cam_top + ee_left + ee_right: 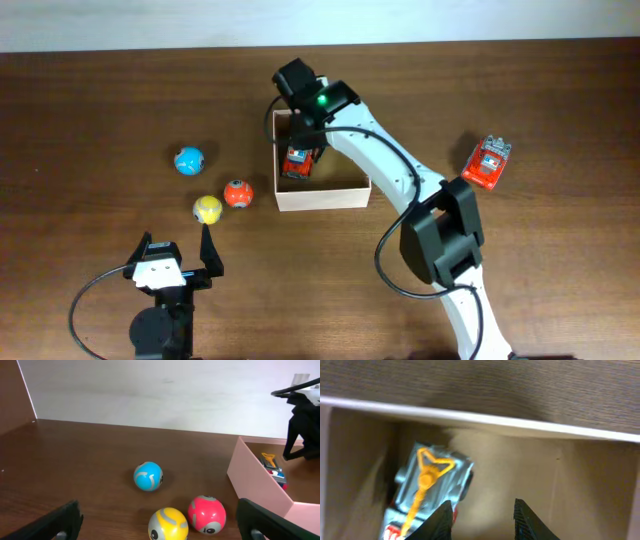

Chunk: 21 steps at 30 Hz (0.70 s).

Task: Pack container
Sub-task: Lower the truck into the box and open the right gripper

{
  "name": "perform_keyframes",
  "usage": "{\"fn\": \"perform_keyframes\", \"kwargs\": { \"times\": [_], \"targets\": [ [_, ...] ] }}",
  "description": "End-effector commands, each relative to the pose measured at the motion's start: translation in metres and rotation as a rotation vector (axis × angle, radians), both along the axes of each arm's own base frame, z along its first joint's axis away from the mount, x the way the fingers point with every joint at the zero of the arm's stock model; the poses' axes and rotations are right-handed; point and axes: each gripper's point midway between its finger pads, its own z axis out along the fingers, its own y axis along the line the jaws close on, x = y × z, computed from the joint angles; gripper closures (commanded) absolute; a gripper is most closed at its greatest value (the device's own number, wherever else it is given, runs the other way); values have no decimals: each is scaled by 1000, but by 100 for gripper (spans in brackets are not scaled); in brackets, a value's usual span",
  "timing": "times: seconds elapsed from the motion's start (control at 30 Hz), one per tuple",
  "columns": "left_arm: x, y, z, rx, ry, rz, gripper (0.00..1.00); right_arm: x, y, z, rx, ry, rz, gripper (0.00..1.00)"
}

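Dark brown wooden table (90, 100) under my arms. My right claw (482, 520): fingers parted, gripping nothing, over the tan floor of the square cream-white cardboard container (322, 195), just beside a red-and-grey toy car (430, 485) lying inside. My left claw (177, 240): spread wide, empty, near a yellow ball (207, 209); red ball (237, 193) and blue ball (189, 160) beyond.

Soft, even light from above; the dark desk (80, 100) shows only short, faint shadows. Overhead is sharp. The right wrist view is blurred, the container (520, 422) dim in its left corner. The left fingers (62, 519) are out of focus.
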Motion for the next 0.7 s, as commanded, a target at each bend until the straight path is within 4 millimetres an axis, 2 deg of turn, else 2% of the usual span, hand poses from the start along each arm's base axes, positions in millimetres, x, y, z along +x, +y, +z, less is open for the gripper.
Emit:
{"fn": "perform_keyframes", "kwargs": {
  "times": [0.0, 0.23, 0.67],
  "targets": [
    [0, -1, 0, 15, -2, -10, 1, 6, -8, 21, 16, -52, -20, 66],
    [0, -1, 0, 15, -2, -10, 1, 7, -10, 7, 7, -37, -24, 66],
    [0, -1, 0, 15, -2, -10, 1, 4, -11, -35, -35, 34, -23, 65]
  ]
}}
